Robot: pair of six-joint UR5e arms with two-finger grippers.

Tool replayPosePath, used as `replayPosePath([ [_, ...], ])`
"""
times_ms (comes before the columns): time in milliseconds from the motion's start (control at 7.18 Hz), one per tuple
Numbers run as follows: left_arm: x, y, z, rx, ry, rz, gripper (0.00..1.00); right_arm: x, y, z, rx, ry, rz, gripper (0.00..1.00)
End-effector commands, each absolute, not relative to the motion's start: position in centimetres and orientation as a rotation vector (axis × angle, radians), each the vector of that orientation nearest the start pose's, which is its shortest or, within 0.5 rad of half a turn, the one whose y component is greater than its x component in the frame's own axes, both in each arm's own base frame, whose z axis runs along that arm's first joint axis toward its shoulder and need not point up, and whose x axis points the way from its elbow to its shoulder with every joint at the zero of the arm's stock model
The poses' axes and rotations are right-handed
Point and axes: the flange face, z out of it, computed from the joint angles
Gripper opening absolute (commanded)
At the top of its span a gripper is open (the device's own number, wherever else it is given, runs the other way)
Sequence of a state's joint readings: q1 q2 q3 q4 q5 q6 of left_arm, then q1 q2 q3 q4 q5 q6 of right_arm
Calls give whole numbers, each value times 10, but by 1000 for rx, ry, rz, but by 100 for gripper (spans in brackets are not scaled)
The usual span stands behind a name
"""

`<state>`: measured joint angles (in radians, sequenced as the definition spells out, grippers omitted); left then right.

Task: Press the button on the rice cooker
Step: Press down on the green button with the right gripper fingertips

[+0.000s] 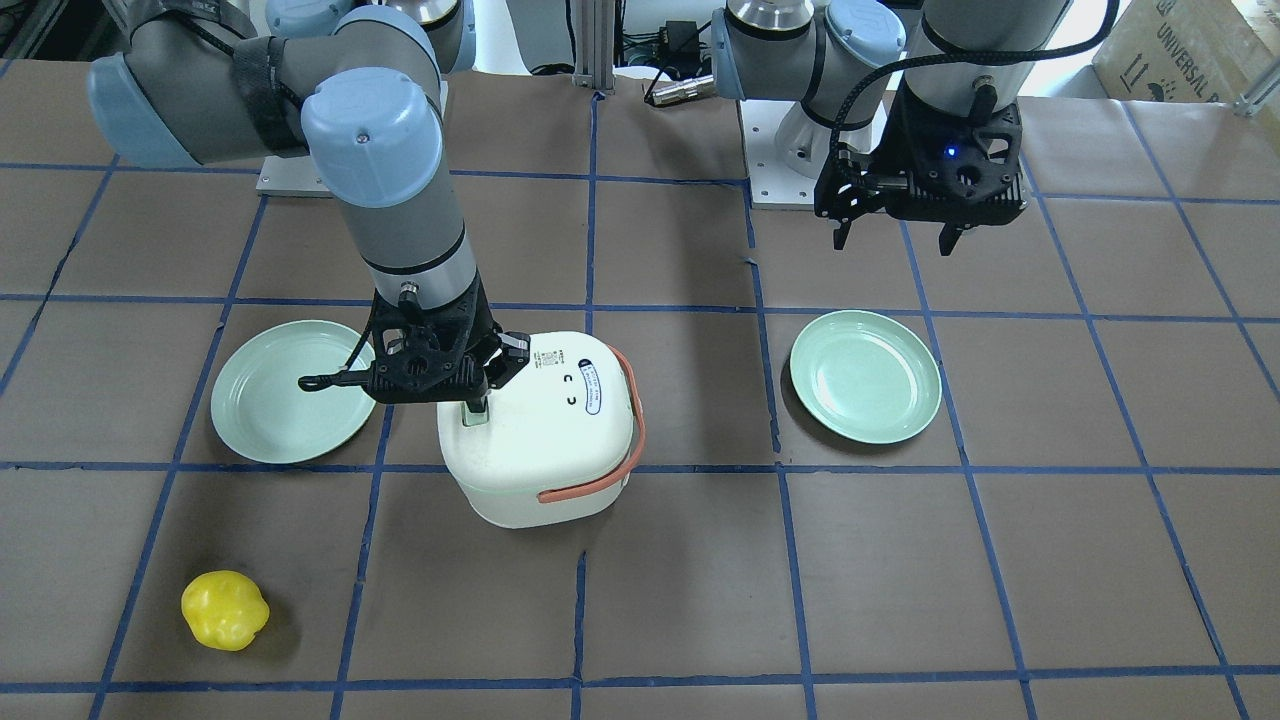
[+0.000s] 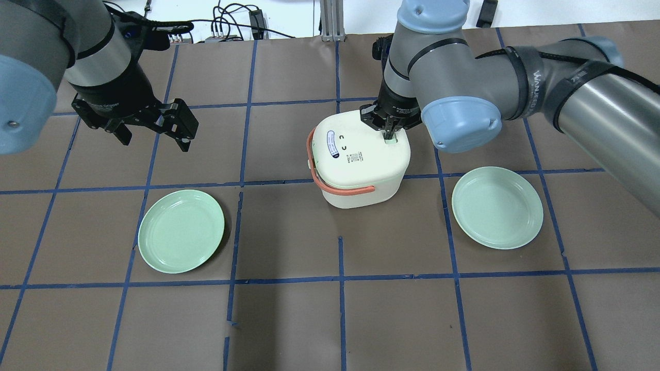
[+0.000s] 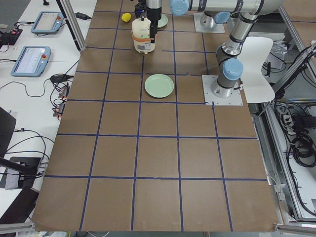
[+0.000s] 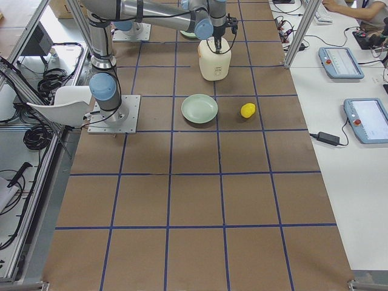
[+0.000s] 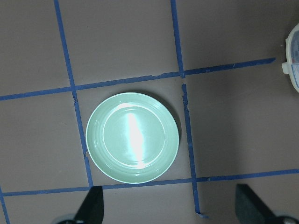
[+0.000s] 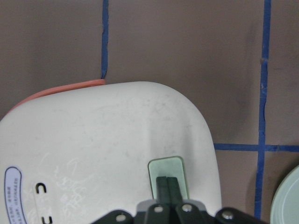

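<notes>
A white rice cooker [image 1: 540, 430] with an orange handle [image 1: 620, 460] stands mid-table; it also shows in the overhead view [image 2: 361, 159]. Its pale green button [image 6: 167, 175] sits on the lid's edge. My right gripper [image 6: 167, 184] is shut, its fingertips together and resting on the button; it shows too in the front view [image 1: 475, 408] and the overhead view [image 2: 388, 135]. My left gripper [image 2: 152, 136] is open and empty, held high above the table, apart from the cooker; it also shows in the front view [image 1: 893, 238].
Two green plates lie on the table, one on each side of the cooker [image 2: 181, 231] [image 2: 497, 207]. A yellow fruit-like object [image 1: 225, 610] lies near the operators' edge. Blue tape lines cross the brown table.
</notes>
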<state>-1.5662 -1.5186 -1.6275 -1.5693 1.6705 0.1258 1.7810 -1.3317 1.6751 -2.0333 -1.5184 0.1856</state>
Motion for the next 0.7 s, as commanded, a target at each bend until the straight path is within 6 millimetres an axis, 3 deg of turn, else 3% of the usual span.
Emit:
replayPosePath([
  [0, -121, -470, 486, 184, 3037, 15, 100, 256, -539, 355, -42, 3063, -167, 5],
  [278, -121, -470, 486, 185, 3038, 14, 100, 255, -542, 365, -39, 3076, -177, 5],
  [557, -121, -470, 486, 184, 3037, 15, 100, 252, -524, 388, -41, 3081, -147, 6],
])
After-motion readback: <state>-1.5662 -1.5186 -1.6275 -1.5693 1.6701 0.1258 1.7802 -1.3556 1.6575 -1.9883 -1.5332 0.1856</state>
